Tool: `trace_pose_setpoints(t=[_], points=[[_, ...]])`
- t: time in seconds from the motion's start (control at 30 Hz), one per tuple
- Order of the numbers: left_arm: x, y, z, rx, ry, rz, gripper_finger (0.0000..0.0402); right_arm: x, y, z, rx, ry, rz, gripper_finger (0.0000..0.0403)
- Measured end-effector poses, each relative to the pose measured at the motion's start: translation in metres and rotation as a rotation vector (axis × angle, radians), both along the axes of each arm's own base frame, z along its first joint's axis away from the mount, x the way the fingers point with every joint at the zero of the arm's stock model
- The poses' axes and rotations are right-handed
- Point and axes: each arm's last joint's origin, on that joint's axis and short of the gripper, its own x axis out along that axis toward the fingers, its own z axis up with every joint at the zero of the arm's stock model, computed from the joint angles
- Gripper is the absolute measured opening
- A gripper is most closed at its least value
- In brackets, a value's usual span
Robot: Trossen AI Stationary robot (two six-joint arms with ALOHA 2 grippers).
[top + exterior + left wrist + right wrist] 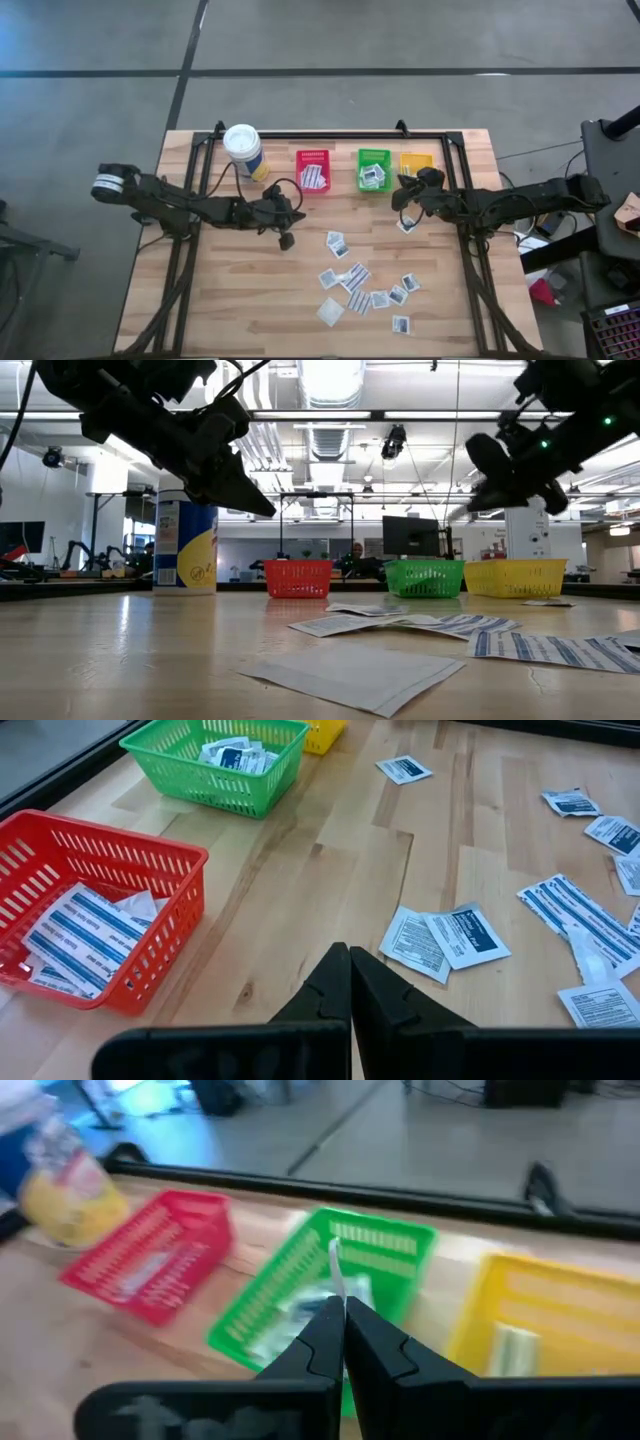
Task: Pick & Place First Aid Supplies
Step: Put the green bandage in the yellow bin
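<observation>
Status: sort in progress, loose first aid supplies [365, 285] not yet cleared.

Counts (high view):
- bins: 3 in a row at far edge: red bin [120, 835], green bin [215, 790], yellow bin [515, 578]. Each has some packets inside. Not countable, they overlap.
- canister [242, 145]: 1, white w/ yellow label, just beside red bin. Not part of the job.
- loose packets on table [230, 300]: approx 11. 10 are in a scatter on the near half, and 1 lone packet [405, 225] lies under the right arm. Count is rough, since a few overlap.

Grippers:
- left gripper [349, 955]: fingers clenched, nothing between them. Hangs above bare wood, just out from red bin.
- right gripper [341, 1308]: fingers pressed together, raised near green bin. A thin white sliver shows at the tips. Could be a packet edge-on, or one standing in the bin behind. Most likely the first.

Key relation: the nearest pair [445, 940] lies ahead of the left gripper, toward table centre and on the right arm's side. The two overlap, touching. Both are near-square, so no real long axis. The long striped packet [355, 277], deeper in the scatter, lies on a diagonal. Left arm is nearer the scatter, and right is nearer the lone packet.

Judgement: left must open before descending on the pair. Overlap risks lifting two.
</observation>
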Motion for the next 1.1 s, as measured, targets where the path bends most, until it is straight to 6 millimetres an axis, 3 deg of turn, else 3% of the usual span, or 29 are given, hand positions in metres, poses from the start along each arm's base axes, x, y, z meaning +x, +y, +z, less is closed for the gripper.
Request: trace_pose_setpoints(t=[0.37, 1.1], points=[[0.000, 0.000, 0.000, 0.000, 0.001, 0.000, 0.0000, -0.020, -0.003, -0.019, 0.125, 0.104, -0.180, 0.0008], [0.005, -0.003, -0.012, -0.053, -0.009, -0.080, 0.0000, -0.020, -0.006, -0.038, 0.211, 0.186, -0.204, 0.0009]])
